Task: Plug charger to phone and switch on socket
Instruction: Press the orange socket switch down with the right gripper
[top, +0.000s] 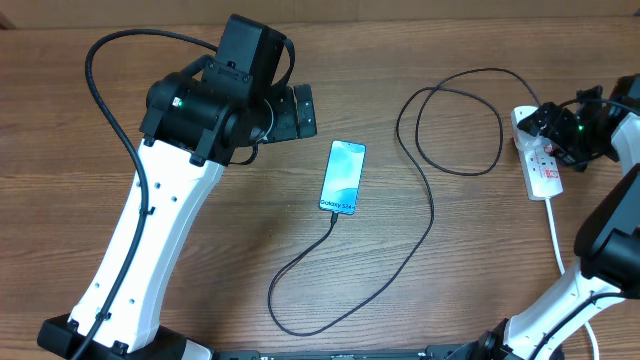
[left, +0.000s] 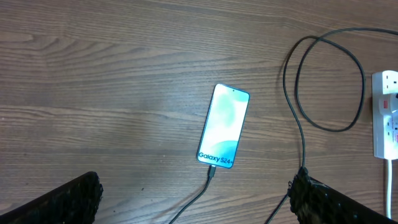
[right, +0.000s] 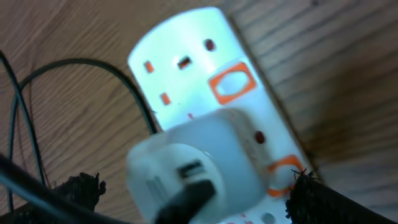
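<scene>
The right jaws stand wide apart and empty, straddling the white plug block (right: 199, 158) seated in the narrow white power strip (right: 180, 68), whose long axis runs slantwise through the gap. The orange-rimmed switch (right: 283, 174) beside that plug lies just next to one finger, so this arm is much the nearer for pressing it. The left jaws, also open and empty, hang over the lit blue phone (top: 343, 176), well apart on the wooden worktop (top: 480, 290), with the thin black cable (top: 430, 205) apparently plugged into it.
</scene>
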